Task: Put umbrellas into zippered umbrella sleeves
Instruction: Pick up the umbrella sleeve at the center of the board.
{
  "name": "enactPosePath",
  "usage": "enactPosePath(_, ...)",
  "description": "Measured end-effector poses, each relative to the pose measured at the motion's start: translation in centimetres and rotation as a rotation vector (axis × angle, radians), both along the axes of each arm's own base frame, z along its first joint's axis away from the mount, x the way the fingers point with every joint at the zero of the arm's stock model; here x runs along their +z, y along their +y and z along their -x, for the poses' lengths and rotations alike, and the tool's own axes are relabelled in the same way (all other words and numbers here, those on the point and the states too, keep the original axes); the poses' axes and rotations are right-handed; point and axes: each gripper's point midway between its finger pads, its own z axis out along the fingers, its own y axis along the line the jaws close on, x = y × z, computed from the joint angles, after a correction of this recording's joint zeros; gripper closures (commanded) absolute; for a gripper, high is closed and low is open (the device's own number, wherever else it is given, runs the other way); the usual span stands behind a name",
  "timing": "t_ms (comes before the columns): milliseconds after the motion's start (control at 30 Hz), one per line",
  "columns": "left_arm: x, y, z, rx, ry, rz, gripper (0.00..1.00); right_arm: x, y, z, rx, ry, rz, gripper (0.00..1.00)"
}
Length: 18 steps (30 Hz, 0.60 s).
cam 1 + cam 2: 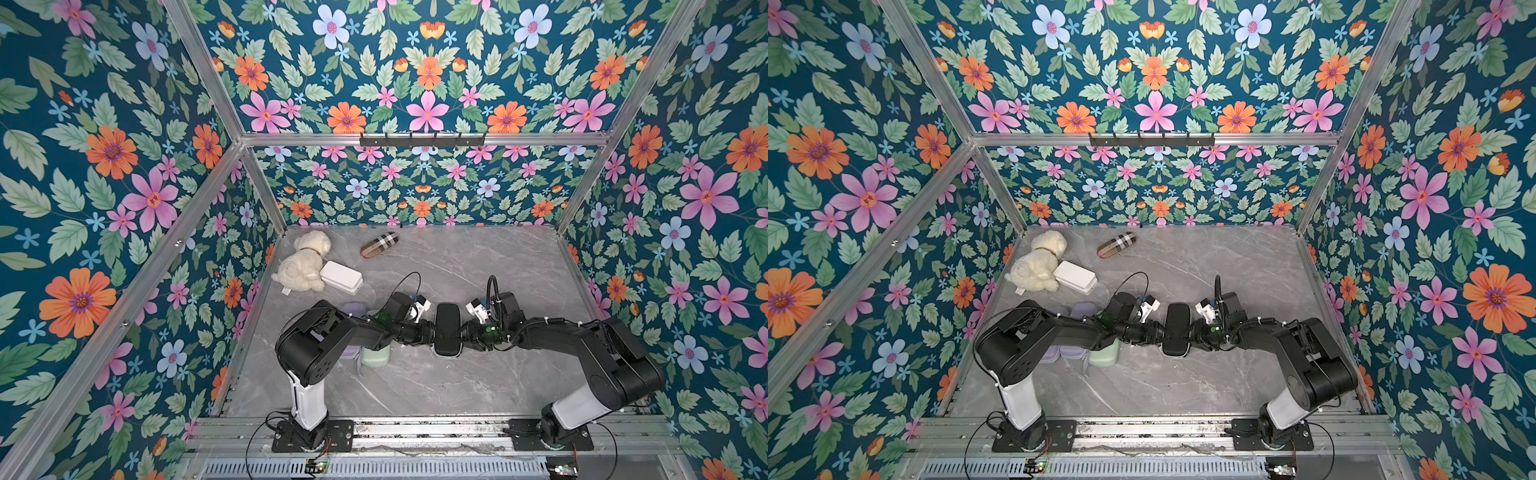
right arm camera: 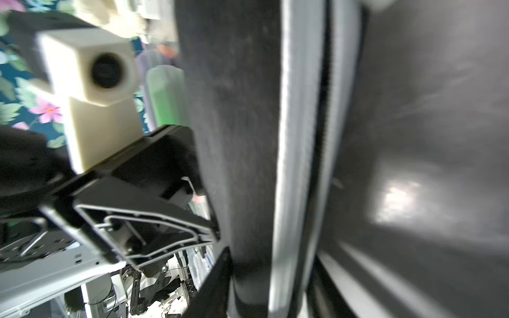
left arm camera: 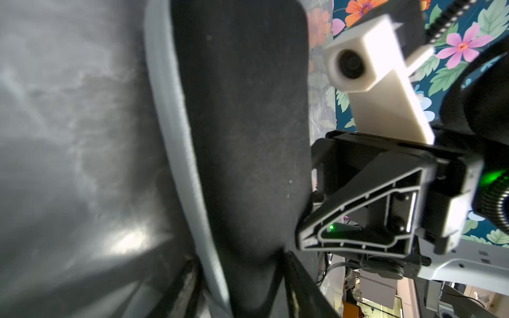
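Note:
A black zippered umbrella sleeve [image 1: 447,318] [image 1: 1177,318] lies mid-table, its long axis running front to back. My left gripper [image 1: 432,332] [image 3: 243,278] reaches in from the left, its fingers opening around the sleeve [image 3: 242,137]. From the right, my right gripper [image 1: 462,332] [image 2: 267,275] clamps the same sleeve [image 2: 239,110]. Its grey zip bands show a dark gap between them in the right wrist view. Lavender sleeves [image 1: 1084,309] and a mint green sleeve [image 1: 376,357] lie partly under my left arm. No umbrella shows.
At the back left sit a cream plush dog [image 1: 303,262] and a white rectangular box [image 1: 340,276]. A tan plaid capsule [image 1: 379,245] lies near the back wall. A black hook rail [image 1: 422,141] hangs high on that wall. Flowered walls close in three sides.

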Motion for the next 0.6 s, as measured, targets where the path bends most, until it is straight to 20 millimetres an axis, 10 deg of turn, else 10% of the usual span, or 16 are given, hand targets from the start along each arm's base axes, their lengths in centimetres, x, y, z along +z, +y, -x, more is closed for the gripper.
enactPosePath(233, 1.7, 3.3, -2.8, 0.146, 0.045, 0.131, 0.3, 1.3, 0.5, -0.2, 0.013, -0.073, -0.057, 0.83)
enactPosePath(600, 8.2, 2.7, -3.7, 0.122, -0.118, 0.297, 0.32, 8.7, 3.2, -0.2, 0.055, -0.23, -0.181, 0.83)
